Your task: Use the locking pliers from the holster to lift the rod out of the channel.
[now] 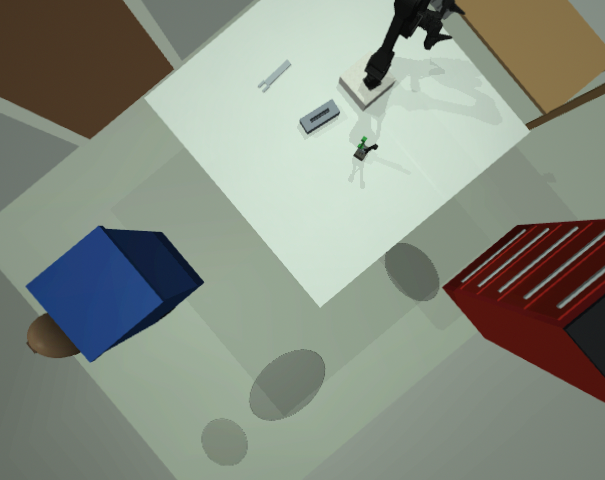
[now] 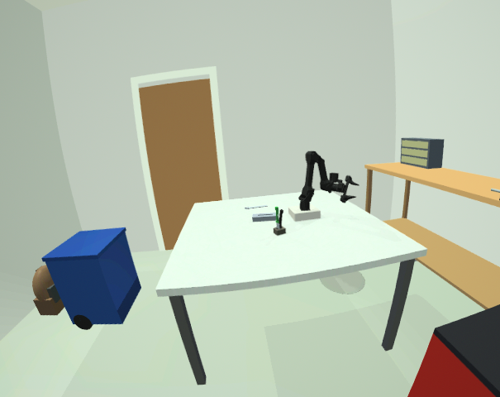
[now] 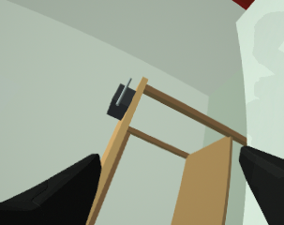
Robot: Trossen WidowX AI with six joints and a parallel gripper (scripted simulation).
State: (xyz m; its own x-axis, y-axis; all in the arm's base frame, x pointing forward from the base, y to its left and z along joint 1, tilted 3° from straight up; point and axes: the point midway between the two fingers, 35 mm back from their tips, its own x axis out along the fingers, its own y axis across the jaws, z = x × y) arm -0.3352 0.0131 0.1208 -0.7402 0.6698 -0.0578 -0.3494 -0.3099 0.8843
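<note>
The locking pliers [image 1: 362,143] [image 2: 277,213] stand in the small dark holster [image 1: 359,155] [image 2: 279,231], one green handle and one black handle spread apart and pointing up. Their jaws are hidden in the holster. The grey channel block [image 1: 334,106] [image 2: 258,218] lies on the table beyond the holster, its dark narrow slot facing up. The rod cannot be told apart in the slot. My gripper [image 1: 457,24] [image 2: 356,190] [image 3: 171,157] is open and empty, raised on the far side of the arm's base from the block, well away from the pliers.
A flat grey wrench-like tool [image 1: 275,75] [image 2: 249,208] lies beyond the block on the white table [image 1: 292,206] [image 2: 224,260]. The arm stands on a pale base block [image 1: 363,99] [image 2: 305,215]. A wooden shelf [image 1: 540,51] [image 2: 437,178] [image 3: 204,187] is beside the table.
</note>
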